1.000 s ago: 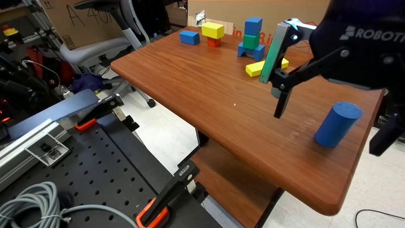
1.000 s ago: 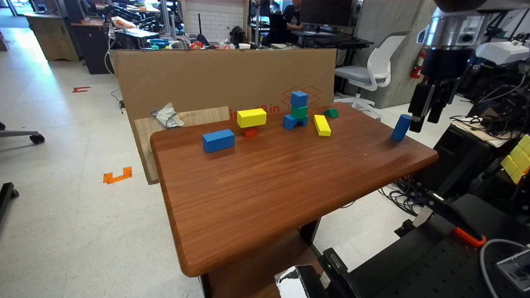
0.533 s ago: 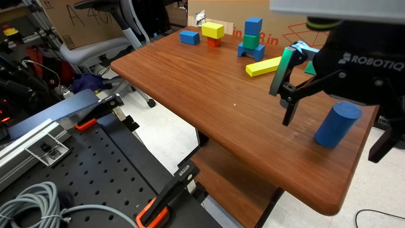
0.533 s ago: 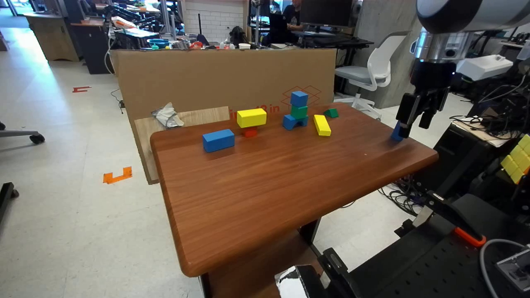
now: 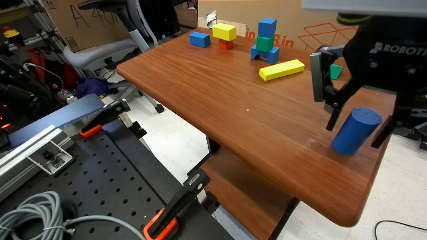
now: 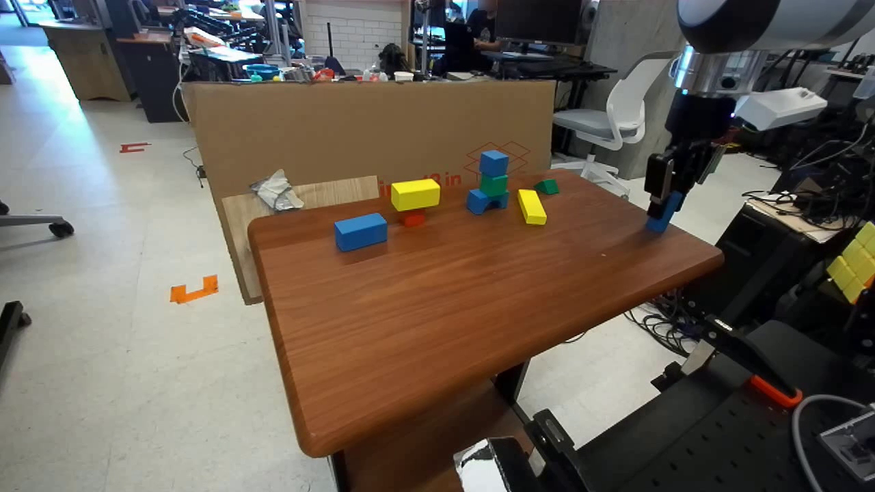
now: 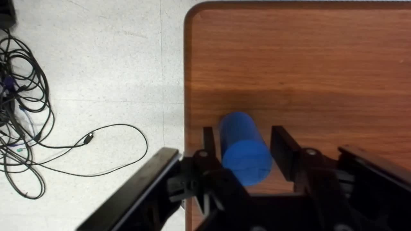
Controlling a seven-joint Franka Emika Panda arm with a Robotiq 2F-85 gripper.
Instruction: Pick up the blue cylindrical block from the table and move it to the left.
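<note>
The blue cylindrical block (image 5: 356,131) stands on end near a corner of the reddish-brown table (image 5: 213,86). My gripper (image 7: 244,131) is lowered around its upper part, one finger on each side. In the wrist view a clear gap separates the block (image 7: 246,162) from the left finger (image 7: 209,141). The right finger (image 7: 285,154) is very close to it, with a narrow strip of wood showing between. The jaws are partly closed but not clamped. In an exterior view the gripper's fingers hide part of the block (image 6: 660,224).
A blue arch (image 5: 255,53) carries a green cube and a blue cube. A yellow bar (image 5: 282,70) and a green wedge (image 5: 335,71) lie nearby. Farther off are a yellow block (image 5: 224,31) on a red one and a blue block (image 5: 199,39). The table edge (image 7: 188,96) runs close beside the cylinder.
My gripper has come down and across to the blue cylindrical block, and its fingers have drawn closer together around it. The block itself has stayed in place.
</note>
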